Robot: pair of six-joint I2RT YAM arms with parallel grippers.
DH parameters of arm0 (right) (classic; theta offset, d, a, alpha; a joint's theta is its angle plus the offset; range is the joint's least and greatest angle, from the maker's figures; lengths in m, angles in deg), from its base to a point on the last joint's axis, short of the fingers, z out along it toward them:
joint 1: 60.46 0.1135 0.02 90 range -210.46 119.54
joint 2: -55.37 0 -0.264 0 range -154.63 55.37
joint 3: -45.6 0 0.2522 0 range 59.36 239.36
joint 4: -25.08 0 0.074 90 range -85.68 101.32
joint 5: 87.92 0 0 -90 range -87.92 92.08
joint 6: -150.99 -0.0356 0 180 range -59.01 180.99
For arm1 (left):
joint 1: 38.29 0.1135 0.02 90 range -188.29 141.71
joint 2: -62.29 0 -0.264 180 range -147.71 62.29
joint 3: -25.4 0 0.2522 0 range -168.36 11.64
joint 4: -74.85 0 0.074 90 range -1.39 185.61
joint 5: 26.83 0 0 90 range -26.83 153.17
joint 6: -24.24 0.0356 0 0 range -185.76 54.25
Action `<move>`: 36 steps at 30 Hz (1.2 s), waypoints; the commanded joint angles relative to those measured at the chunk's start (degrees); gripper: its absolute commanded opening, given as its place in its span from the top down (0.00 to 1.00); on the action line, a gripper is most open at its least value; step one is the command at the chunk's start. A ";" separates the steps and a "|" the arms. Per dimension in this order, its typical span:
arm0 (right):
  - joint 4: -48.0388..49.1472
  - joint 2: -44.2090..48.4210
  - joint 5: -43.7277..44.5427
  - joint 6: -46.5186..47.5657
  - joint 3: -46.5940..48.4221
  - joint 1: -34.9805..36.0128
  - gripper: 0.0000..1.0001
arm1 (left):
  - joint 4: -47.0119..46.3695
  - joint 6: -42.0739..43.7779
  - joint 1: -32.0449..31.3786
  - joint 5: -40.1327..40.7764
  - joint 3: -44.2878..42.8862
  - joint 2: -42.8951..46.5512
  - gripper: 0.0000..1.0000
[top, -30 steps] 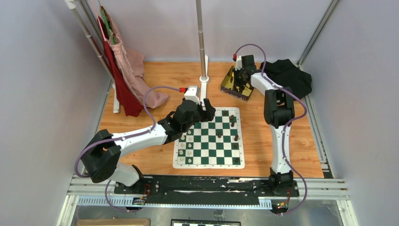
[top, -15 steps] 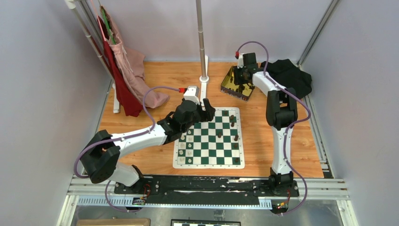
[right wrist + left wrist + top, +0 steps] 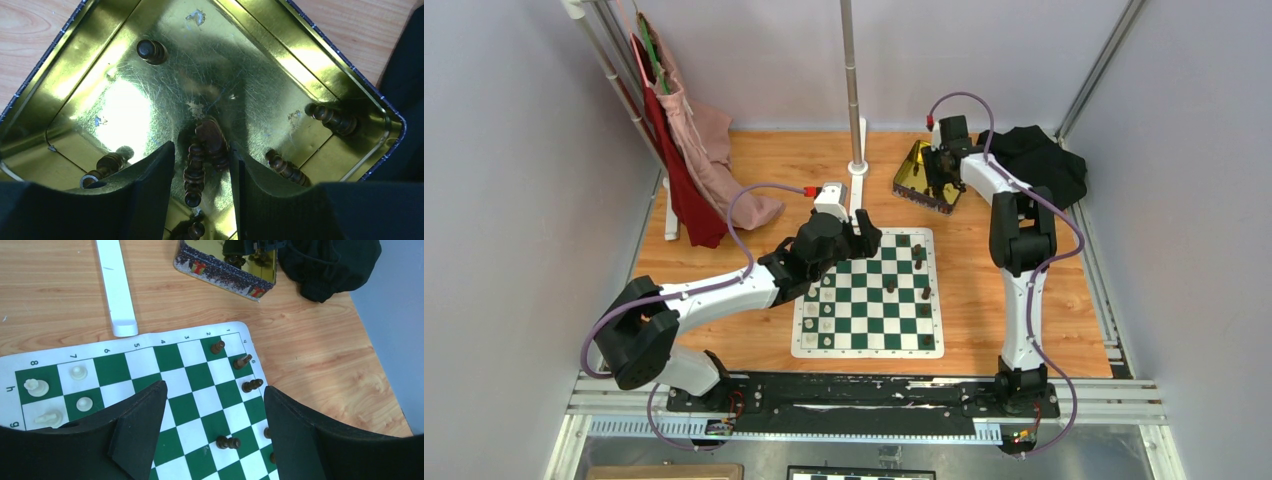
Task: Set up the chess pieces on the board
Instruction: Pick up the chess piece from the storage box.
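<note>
Near squares of the board (image 3: pixel 195 377) behind the left hand (image 3: pixel 215 390); gold tin (image 3: pixel 225 274) partly past the top edge.

Soft, even light from above fills the top view, and shadows on the wooden table (image 3: pixel 969 300) are faint. In the right wrist view the gold tin (image 3: pixel 125 100) flares with hard glare (scratches showing everywhere), dark shadow down its middle. Left wrist view: bright, sharp.

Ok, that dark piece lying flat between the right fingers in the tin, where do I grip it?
Probably grip the dark piece mid-stem, straight down from above: it lies flat on the tin, lengthwise along the gap, so the fingers close across its narrow sides. A neighbouring piece touches it.
</note>
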 commanded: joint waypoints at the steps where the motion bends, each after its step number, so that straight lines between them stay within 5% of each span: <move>1: -2.06 0.44 1.78 1.03 0.01 -0.74 0.51 | -1.84 -0.49 0.17 -0.20 0.91 0.97 0.24; 6: -2.84 -0.43 1.36 0.21 0.19 -1.48 0.55 | -1.84 -0.49 0.10 -0.35 0.73 0.50 0.24; 15: -4.72 -1.28 -0.32 -1.20 0.91 -2.58 0.93 | -1.91 -0.79 0.15 -0.57 0.97 0.36 0.24; 19: -4.86 -1.00 -1.21 -1.39 0.90 -2.81 1.00 | -1.89 -0.89 0.16 -0.57 1.21 0.50 0.24; 24: -4.83 0.09 -1.36 -1.38 1.03 -2.83 0.99 | -1.86 -1.03 0.13 -0.48 1.60 0.80 0.24; 31: -4.95 0.67 -0.92 -1.07 0.48 -2.82 0.70 | -1.92 -0.96 0.11 -0.57 1.70 0.81 0.24; 36: -4.97 0.38 -0.84 -0.93 0.41 -2.83 0.67 | -1.99 -1.07 0.17 -0.53 1.87 0.82 0.24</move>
